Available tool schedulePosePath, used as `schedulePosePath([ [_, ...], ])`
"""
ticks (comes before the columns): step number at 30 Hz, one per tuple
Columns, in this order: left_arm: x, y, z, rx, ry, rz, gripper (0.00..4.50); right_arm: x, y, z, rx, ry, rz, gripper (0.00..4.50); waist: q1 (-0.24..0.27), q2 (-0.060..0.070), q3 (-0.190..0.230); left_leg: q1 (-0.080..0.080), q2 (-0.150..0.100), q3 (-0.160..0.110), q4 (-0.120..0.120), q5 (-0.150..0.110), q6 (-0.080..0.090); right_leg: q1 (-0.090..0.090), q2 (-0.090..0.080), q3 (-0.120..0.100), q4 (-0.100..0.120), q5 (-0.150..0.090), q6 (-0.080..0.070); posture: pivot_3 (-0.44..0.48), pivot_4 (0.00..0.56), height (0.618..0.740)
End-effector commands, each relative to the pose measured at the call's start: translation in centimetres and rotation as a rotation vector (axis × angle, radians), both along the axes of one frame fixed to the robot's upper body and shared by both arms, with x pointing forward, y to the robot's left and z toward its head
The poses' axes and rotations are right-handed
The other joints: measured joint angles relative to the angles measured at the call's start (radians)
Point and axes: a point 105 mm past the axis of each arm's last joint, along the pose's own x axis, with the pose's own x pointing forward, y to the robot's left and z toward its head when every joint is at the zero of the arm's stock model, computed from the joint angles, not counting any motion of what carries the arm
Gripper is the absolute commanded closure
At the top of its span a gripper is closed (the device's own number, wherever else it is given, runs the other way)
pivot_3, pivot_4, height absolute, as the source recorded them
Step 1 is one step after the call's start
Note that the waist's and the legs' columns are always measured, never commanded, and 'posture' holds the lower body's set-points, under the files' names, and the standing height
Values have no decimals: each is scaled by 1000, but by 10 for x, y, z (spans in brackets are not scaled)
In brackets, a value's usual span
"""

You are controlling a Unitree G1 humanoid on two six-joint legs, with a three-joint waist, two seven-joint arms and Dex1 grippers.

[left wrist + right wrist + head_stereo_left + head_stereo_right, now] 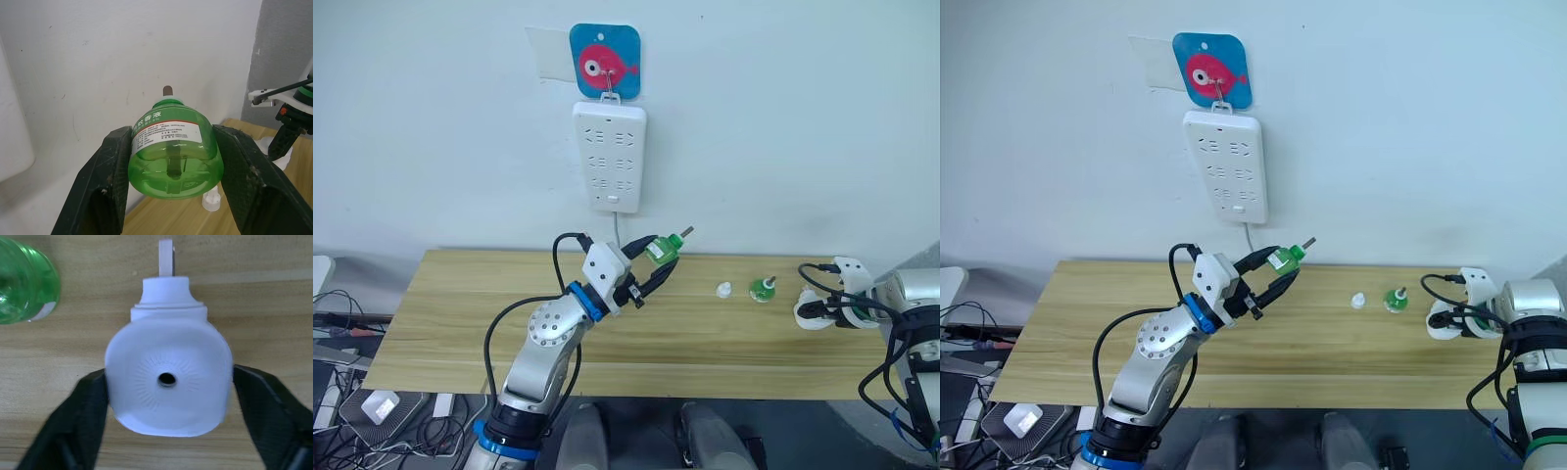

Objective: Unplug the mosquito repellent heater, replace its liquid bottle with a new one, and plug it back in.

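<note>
1. Left hand point(653, 266) raised above the light wooden counter point(460, 323), clamped on a clear green plastic liquid bottle point(661, 250) with a white label, wick tip angled up toward the wall.
2. Over on the right: right hand point(166, 396) low at the counter's right end, its 2 black fingers pressed against both sides of the small white rounded plastic mosquito repellent heater point(815, 313), round face with a dark centre hole.
3. Between the 2 hands, resting on the counter: a second green bottle point(763, 289), with a small white cap point(723, 290) just beside it.
4. Up on the wall: long white multi-socket power strip point(609, 157), hung under a blue card with a pink fish point(604, 61).
</note>
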Motion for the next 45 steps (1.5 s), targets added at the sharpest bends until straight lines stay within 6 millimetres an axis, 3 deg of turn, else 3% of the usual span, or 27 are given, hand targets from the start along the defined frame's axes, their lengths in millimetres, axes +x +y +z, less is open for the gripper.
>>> schedulePosePath([
  [1,-4,-6,12,-15,-52,-27,2274,2,-3,6,-2,-24,-6,1557,0,0,0,0,0,-1,0,0,0,0,0,0,0,0,0,-43,225,740],
  [7,-5,-8,11,-17,-50,-36,2274,6,-8,17,-32,-69,66,1557,0,1,1,0,0,0,-1,0,0,0,0,0,-1,0,0,-52,223,740],
  [10,-13,-9,10,-10,-50,-82,2274,9,-25,46,-102,-144,164,1557,0,6,3,0,0,1,-2,0,0,0,-1,0,-3,0,0,-56,227,740],
  [12,-17,-7,9,-5,-50,-110,2274,11,-24,67,-7,-188,143,1557,0,8,5,0,-1,2,-4,0,0,0,-1,0,-5,0,0,-60,228,740],
  [15,-20,-6,8,0,-49,-127,2274,11,-21,78,72,-206,136,1557,-5,8,5,1,0,3,-9,2,-3,0,-1,1,-9,0,0,-60,228,740],
  [19,-47,-12,7,73,-109,-336,2274,-44,52,156,802,-178,411,1557,0,17,9,0,0,5,-14,2,-3,0,-1,0,-16,0,0,-94,228,740],
  [22,-54,-13,8,105,-153,-415,2274,-64,81,178,983,-120,524,1557,-1,17,10,0,2,10,-13,0,-1,1,-1,1,-21,0,0,-103,231,740],
  [26,-50,-13,19,105,-195,-452,2274,-74,104,184,1084,-102,628,1557,-6,13,13,0,3,10,-10,-4,7,4,-1,0,-21,0,0,-102,237,740],
  [32,-53,-18,23,133,-226,-504,2274,-81,122,181,1146,-94,660,1557,-5,10,14,-1,2,11,-9,-4,7,4,-2,1,-21,1,2,-94,236,740],
  [45,-51,-28,27,113,-228,-515,2274,-83,140,174,1153,-143,618,1557,-5,8,15,-1,3,12,-9,-4,6,3,-2,1,-22,1,2,-95,229,740],
])
